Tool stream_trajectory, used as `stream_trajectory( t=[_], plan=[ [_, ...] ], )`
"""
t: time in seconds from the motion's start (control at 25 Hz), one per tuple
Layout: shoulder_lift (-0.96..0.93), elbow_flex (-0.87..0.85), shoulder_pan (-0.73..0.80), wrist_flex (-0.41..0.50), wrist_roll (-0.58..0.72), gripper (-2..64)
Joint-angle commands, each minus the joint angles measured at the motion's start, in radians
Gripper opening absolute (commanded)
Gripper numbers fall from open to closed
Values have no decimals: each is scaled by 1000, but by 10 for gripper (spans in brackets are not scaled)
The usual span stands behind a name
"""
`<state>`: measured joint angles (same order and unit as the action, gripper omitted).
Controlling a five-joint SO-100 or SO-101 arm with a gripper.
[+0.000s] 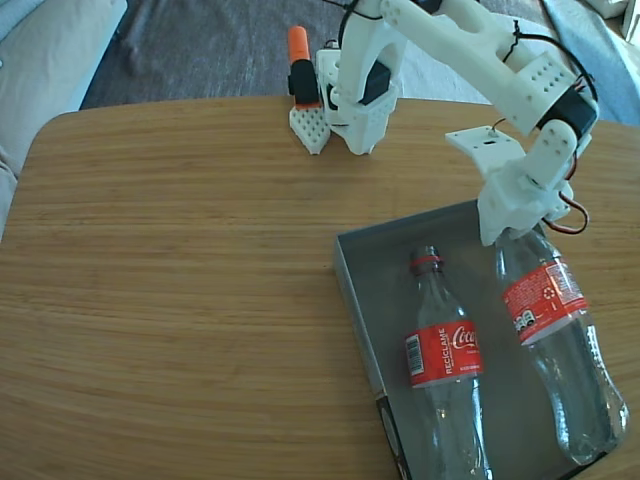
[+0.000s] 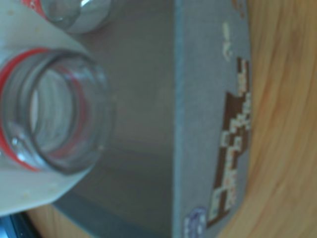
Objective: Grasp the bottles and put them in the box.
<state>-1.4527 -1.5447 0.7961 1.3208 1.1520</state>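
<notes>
Fixed view: shallow grey-blue cardboard box [image 1: 352, 262] at the wooden table's [image 1: 170, 280] near right edge. One clear red-labelled plastic bottle [image 1: 445, 360] lies flat inside, left. Second clear bottle [image 1: 556, 340] lies along the right side, neck under the white gripper [image 1: 512, 232]; jaw state cannot be told.

Wrist view: open bottle mouth [image 2: 54, 116] fills the left, against a white finger [image 2: 29, 191]; box wall [image 2: 208, 124] at right.

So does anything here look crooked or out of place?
Mostly tidy. One bottle lies fully inside the box. The other bottle, its neck at the claw, lies slanted, its base sticking out past the box's right edge. Neither has a cap.
</notes>
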Motion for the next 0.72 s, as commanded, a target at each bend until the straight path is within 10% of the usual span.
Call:
stream_trajectory(
  t=[0.0, 0.12, 0.68],
  plan=[
    [-15, 9, -3, 3, -54, 170],
    [-15, 9, -3, 2, -117, 262],
    [-34, 81, -164, 3, -127, 236]
  ],
)
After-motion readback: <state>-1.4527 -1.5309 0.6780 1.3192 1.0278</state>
